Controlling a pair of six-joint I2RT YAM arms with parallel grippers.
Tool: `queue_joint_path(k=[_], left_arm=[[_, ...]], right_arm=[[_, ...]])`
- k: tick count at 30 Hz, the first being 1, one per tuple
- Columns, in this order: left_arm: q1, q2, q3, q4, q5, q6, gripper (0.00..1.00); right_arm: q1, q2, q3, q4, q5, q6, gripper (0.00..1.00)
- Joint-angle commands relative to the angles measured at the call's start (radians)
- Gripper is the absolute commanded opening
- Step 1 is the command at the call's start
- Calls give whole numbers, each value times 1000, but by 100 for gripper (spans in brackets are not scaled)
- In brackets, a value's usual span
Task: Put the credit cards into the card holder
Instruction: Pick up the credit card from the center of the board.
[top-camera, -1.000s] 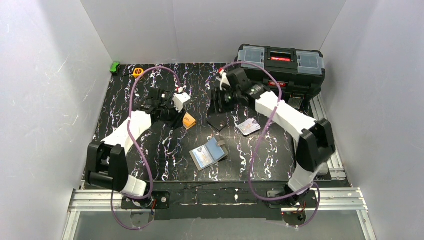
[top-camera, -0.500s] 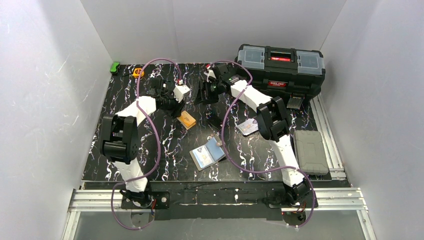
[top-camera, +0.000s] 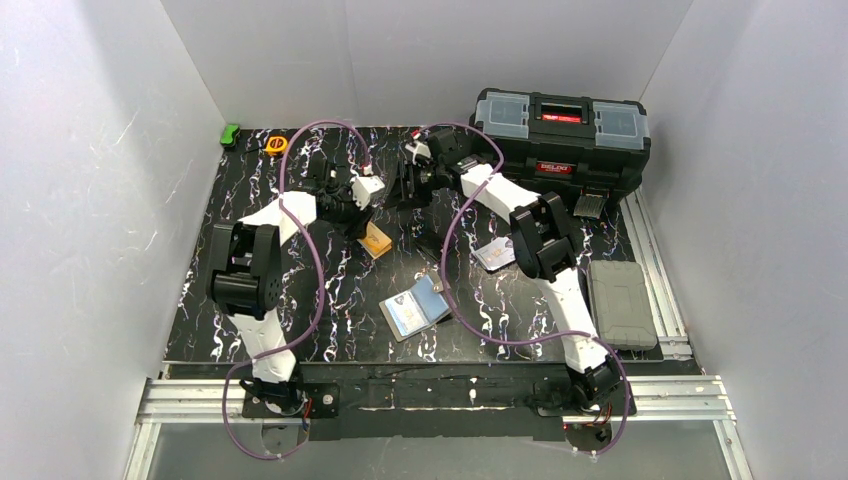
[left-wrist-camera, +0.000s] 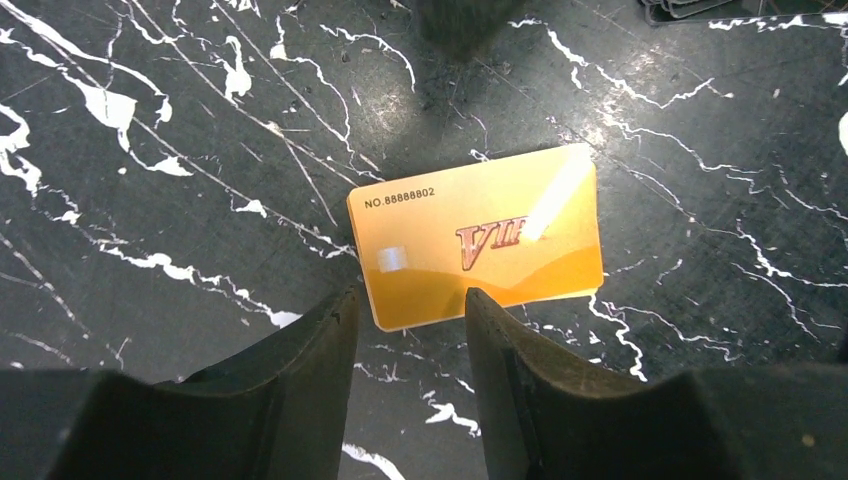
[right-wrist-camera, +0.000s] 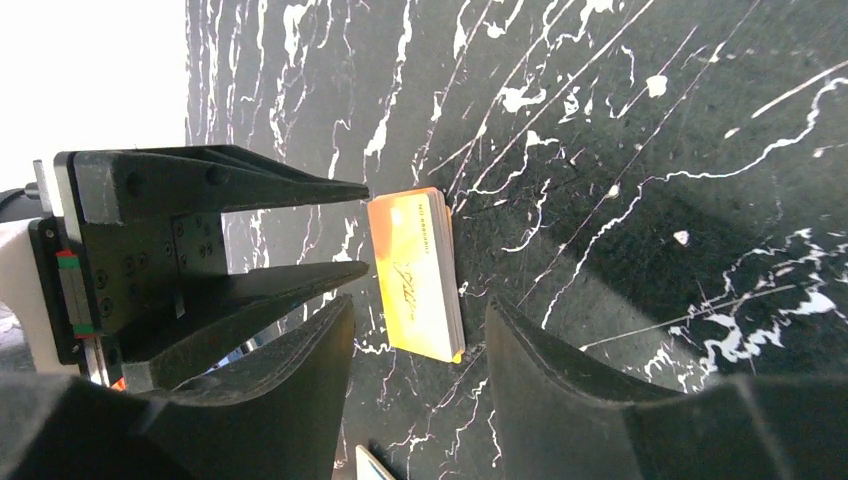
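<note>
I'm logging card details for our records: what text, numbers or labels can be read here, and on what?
"NO.88888802": top left of the orange card.
"VI", perhaps VIP, glare hides the end: middle of that card.
Toolbox labels: too small to read.
Pale card and card holder: print too blurred.

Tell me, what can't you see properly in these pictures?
- White cards: the print is too small in the top view, and neither wrist view shows them.
- Card holder: what its pockets hold is too small to tell from the top.
- Orange card stack: glare hides the last letter of its word in the left wrist view. Its edges are too fine in the right wrist view to count the cards.
</note>
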Motion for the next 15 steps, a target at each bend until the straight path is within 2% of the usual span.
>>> queue_joint_path(k=[1,15], left_arm=[[-1,42,42,-27,48,38,43],[-19,104,62,-28,42,38,42]], right_arm=[[17,44,-12,39,-47,23,57],[48,70,-73,93,-55,50,57]])
